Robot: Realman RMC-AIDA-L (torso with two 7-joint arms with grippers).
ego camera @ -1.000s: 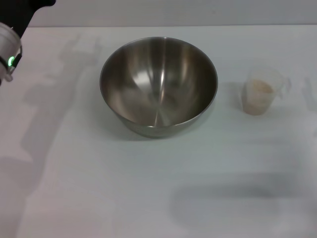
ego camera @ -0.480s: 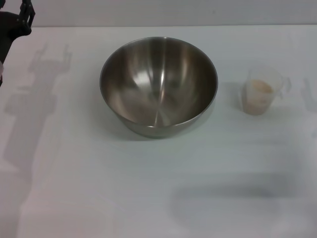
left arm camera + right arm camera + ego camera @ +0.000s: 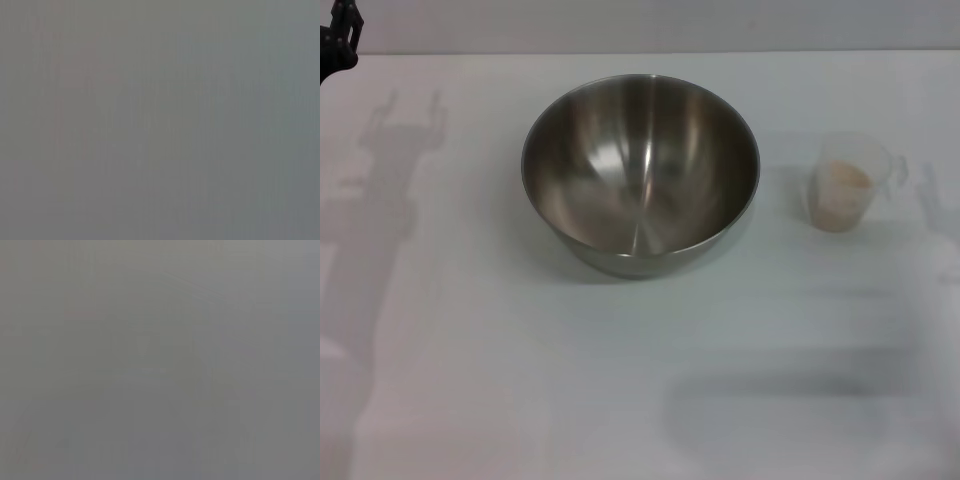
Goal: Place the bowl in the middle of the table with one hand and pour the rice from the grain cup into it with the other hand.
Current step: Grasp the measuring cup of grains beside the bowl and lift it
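The stainless-steel mixing bowl (image 3: pixel 640 175) stands upright and empty near the middle of the white worktop (image 3: pixel 520 380), a little toward the far edge. To its right, well apart, the clear grain cup (image 3: pixel 848 185) stands upright holding pale rice (image 3: pixel 844 180). Open worktop lies all round both, widest along the near side. Only a dark bit of the left hand (image 3: pixel 338 40) shows at the far left corner, clear of the bowl; whether it is open or closed cannot be told. Both wrist views show only a featureless grey.
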